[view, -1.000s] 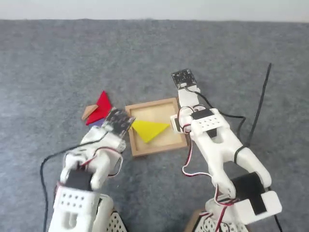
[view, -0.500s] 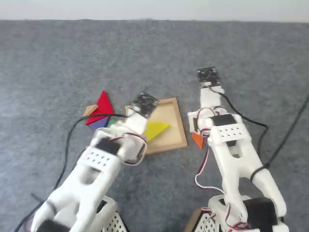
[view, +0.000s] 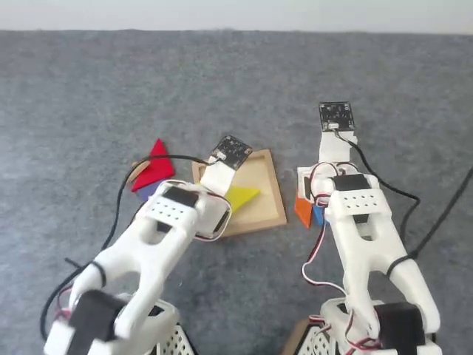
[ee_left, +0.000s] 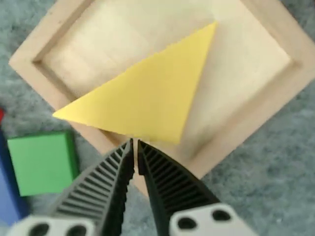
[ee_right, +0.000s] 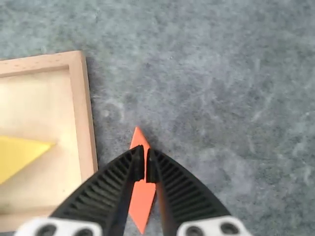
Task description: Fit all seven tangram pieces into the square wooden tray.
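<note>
as seen from above, the square wooden tray point(view: 278, 194) holds a yellow triangle point(view: 242, 195); a red triangle point(view: 155, 166) lies outside it. left wrist view: the left gripper point(ee_left: 134, 145), jaws pressed together, hangs at the yellow triangle's edge, a green square point(ee_left: 42, 162) beside it. right wrist view: the right gripper point(ee_right: 145, 150), jaws closed, sits over an orange parallelogram point(ee_right: 141, 196) outside the tray. judged: none of seven seated.
</note>
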Tool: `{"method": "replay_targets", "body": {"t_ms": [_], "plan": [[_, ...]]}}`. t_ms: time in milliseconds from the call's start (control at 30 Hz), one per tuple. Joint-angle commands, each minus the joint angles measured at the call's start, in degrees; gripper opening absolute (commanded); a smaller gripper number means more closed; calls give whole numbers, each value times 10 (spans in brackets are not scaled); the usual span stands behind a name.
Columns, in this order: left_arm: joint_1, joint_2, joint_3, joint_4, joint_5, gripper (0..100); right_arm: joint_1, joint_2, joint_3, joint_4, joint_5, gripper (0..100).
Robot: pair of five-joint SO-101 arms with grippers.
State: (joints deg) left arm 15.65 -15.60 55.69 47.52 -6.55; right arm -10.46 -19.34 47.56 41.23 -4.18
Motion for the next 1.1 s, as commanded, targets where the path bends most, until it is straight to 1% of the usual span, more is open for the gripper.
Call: {"method": "replay_targets", "body": {"t_ms": [0,133,300,367,533,667,833,867,933,1000,1067], "plan": [[13,41,-58,-11,12,15,6,-11,-3,-10,-8,7],[16,52,-68,-12,12,14,6,-9,-3,-17,-8,7],[70,47,-65,-14,13,14,6,-9,-3,-17,-8,7],[84,51,-69,-14,31,14,6,-9,-3,-17,-8,7],[70,54,-82,-19,57,15,6,-9,-3,-16,-8,7],[68,54,-84,-57,74,15,6,-9,-3,-16,-8,7],[67,55,-85,-81,97,17,6,-9,-3,-16,-8,7],[67,55,-85,-80,98,22,6,-9,-3,-16,-8,7],[66,47,-85,-48,98,37,7,-9,-3,-15,-8,7],[71,44,-85,-20,92,20,7,-11,-3,-12,-5,7],[62,18,-81,6,87,12,4,-15,0,-10,-4,7]]}}
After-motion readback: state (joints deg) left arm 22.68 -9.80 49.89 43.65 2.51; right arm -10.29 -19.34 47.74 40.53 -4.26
